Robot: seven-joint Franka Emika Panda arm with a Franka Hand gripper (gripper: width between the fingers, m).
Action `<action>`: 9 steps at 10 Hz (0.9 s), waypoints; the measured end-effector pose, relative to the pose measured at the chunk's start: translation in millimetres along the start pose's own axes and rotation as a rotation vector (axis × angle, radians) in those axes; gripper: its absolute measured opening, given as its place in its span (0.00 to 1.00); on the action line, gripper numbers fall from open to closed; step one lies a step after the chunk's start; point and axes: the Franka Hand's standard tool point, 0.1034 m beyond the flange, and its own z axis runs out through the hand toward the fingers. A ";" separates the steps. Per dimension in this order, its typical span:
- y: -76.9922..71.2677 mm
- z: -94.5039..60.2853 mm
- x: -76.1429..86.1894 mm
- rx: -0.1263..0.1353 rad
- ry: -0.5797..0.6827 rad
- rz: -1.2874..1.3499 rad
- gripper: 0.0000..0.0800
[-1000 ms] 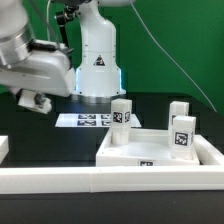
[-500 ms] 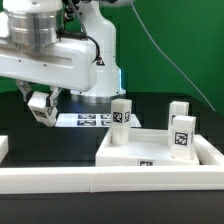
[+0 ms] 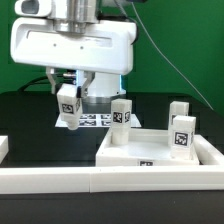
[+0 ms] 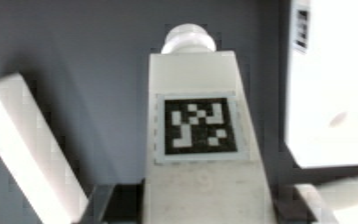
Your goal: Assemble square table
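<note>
My gripper [image 3: 66, 92] hangs over the dark table, left of the square table's slab in the exterior view, and is shut on a short white tagged leg [image 3: 70, 108]. In the wrist view that leg [image 4: 197, 110] runs out from between the dark fingers [image 4: 123, 200], its tag facing the camera. The gripper [image 4: 208, 205] clamps it on both sides. The white slab [image 3: 140, 152] lies at the exterior view's right. Three tagged legs stand upright on it: one at the far left corner [image 3: 122, 112], one at the far right [image 3: 178, 110], one nearer on the right [image 3: 184, 135].
The marker board [image 3: 92, 120] lies flat behind the held leg, in front of the arm's white base [image 3: 98, 75]. A long white border wall [image 3: 100, 180] runs along the front edge. In the wrist view the white slab [image 4: 327, 90] lies beside the leg.
The arm has swung from the exterior view's left toward the middle, carrying the leg with it. The slab and its three legs have not moved.
</note>
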 end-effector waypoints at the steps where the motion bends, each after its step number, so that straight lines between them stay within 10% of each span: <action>1: 0.7 2.7 -1.2 -0.001 0.046 -0.009 0.36; 4: -5.7 3.5 -3.8 0.003 0.061 -0.020 0.36; 9: -57.2 -11.7 9.1 0.030 0.112 -0.093 0.36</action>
